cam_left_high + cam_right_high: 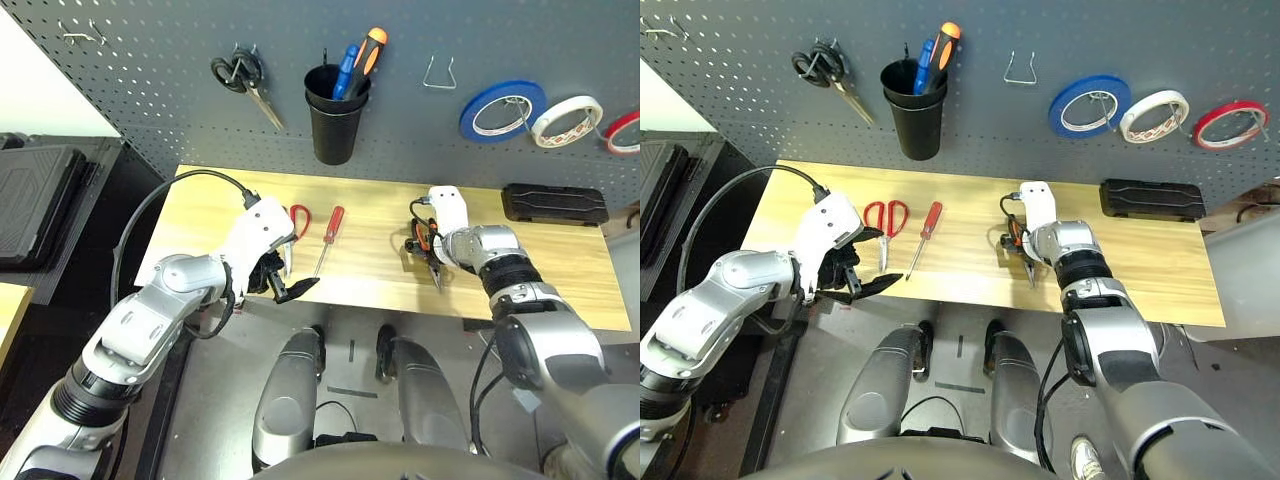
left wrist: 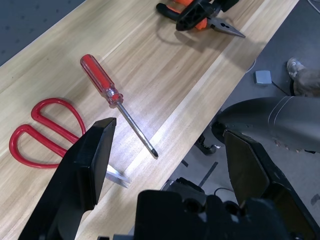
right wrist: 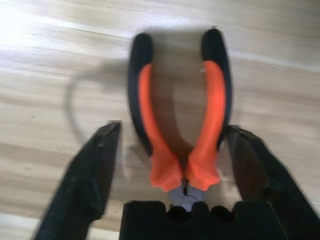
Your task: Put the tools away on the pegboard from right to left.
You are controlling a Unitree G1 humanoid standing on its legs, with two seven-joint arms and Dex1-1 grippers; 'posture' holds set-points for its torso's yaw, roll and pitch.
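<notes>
The right claw [image 3: 174,127] stands parted, astride the orange-and-black-handled pliers [image 3: 202,150] — they lie between its fingers, handles pointing away from its palm, the left claw [image 2: 170,132] farther off, spread and empty.

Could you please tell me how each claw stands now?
Left claw: open, holding nothing.
Right claw: open around the pliers, not clamped on them.

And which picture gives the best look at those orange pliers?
The right wrist view: the pliers spread large there, both handles visible. The left wrist view catches them partly hidden; both eye views show them small beneath the right arm.
</notes>
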